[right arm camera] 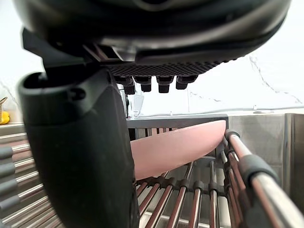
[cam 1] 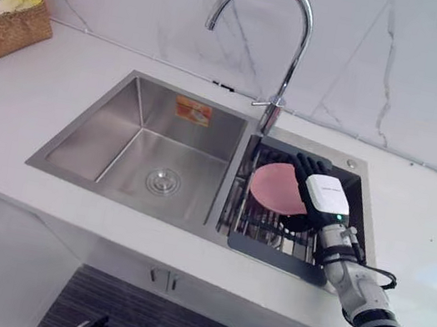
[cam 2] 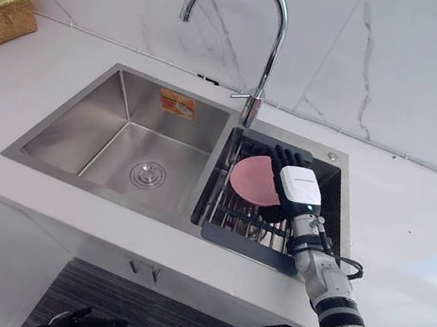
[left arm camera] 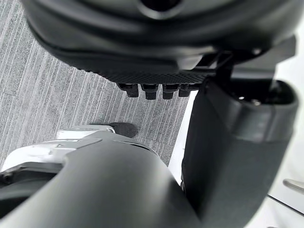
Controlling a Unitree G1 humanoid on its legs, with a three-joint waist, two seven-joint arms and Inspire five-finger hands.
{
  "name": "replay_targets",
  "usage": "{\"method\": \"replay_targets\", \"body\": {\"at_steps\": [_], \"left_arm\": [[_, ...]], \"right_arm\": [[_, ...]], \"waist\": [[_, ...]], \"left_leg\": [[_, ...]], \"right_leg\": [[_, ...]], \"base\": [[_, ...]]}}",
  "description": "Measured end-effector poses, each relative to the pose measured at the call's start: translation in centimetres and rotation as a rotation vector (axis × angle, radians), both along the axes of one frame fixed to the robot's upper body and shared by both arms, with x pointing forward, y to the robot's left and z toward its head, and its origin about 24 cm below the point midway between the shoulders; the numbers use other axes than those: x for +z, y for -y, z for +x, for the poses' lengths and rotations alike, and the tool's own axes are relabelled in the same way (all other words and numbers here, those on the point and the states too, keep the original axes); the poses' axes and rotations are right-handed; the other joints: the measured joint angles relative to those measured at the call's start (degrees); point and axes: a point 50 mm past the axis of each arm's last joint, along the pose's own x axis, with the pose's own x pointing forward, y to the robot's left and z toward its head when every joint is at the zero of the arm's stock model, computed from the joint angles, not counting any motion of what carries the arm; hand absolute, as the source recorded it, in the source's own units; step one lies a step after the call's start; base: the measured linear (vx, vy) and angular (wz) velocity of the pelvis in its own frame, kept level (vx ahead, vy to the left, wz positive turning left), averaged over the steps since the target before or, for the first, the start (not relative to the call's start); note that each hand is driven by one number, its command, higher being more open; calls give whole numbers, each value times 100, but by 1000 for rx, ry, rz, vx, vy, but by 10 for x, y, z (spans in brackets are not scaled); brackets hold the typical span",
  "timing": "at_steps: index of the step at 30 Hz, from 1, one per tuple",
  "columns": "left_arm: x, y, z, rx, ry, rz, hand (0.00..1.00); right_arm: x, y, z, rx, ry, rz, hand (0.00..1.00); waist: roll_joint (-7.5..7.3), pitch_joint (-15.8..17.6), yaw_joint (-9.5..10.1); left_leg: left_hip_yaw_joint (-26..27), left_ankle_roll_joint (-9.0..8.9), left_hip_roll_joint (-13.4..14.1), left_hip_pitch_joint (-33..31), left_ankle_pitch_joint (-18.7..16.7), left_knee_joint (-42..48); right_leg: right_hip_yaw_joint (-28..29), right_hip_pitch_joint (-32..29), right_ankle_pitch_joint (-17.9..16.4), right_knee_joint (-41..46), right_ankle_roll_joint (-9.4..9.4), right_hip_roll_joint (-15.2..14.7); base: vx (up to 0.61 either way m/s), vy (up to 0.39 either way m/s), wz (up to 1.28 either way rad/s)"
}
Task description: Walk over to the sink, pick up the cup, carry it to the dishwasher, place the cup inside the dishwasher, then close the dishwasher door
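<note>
The right hand (cam 1: 313, 183) reached down into the right basin with its fingers (right arm camera: 164, 84) stretched out and its thumb (right arm camera: 80, 156) standing apart, so it was released rather than clenched. Whether it touched anything could not be told.

The white stone countertop (cam 1: 8, 109) spread all around the hand, and the white marble wall with grey veins (cam 1: 421, 72) rose beyond its fingertips. The stainless steel double sink (cam 1: 136, 128) lay beneath the hand, its bigger basin to the hand's left. The tall curved chrome faucet (cam 1: 291, 66) stood just past the fingers, a little to their left. The dark dish rack of metal bars (cam 1: 270, 253) sat in the basin right under the hand. The woven wicker basket (cam 1: 4, 33) rested on the counter well away to the hand's left.

The round pink cup (cam 1: 278, 187) lay tipped on the rack, just beside the hand on its left, between the thumb and the fingers.

The left hand (left arm camera: 156, 52) hung relaxed and empty over the grey ribbed floor (left arm camera: 47, 95).
</note>
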Motion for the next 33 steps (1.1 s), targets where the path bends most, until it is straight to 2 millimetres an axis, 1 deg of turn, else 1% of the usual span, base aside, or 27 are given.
{"method": "replay_targets", "body": {"at_steps": [5, 6, 13, 19, 24, 33], "left_arm": [[0, 0, 0, -2, 6, -1, 100], [0, 0, 1, -2, 7, -1, 100], [1, 0, 3, -5, 26, -2, 100], [1, 0, 3, -6, 29, -2, 100], [1, 2, 5, -7, 36, -8, 100], [2, 2, 7, -49, 57, 11, 100]], "right_arm": [[0, -1, 0, 8, 23, -29, 100], [0, -1, -1, 10, 28, -32, 0], [-2, -3, -2, 33, 27, -75, 0], [-1, -2, -3, 51, 24, -95, 0], [5, -6, -1, 76, 74, -105, 0], [7, -6, -3, 133, 99, -152, 0]], "waist": [[13, 20, -4], [16, 29, -3], [40, 128, -7], [42, 129, -2], [78, 152, 27], [98, 165, 26]], "left_leg": [[0, 0, -9, 0, 0, 3], [0, 0, -13, 0, 0, 4], [-5, -1, -11, -9, 0, 5], [-18, -1, -12, -14, -1, 19], [-71, -2, -11, -50, -1, 34], [-52, -8, 12, -58, -6, 66]], "right_leg": [[4, 0, -1, 0, -1, 1], [7, 0, -2, 0, -2, 1], [17, -2, -5, 0, -6, 4], [3, -2, -10, 0, -8, 3], [-57, -2, -21, 0, -17, 2], [-40, -3, -25, 0, -19, 0]], "base": [[0, 0, 0], [0, 0, 0], [0, 0, 0], [0, 0, 0], [0, 0, 6], [0, 0, 0]]}}
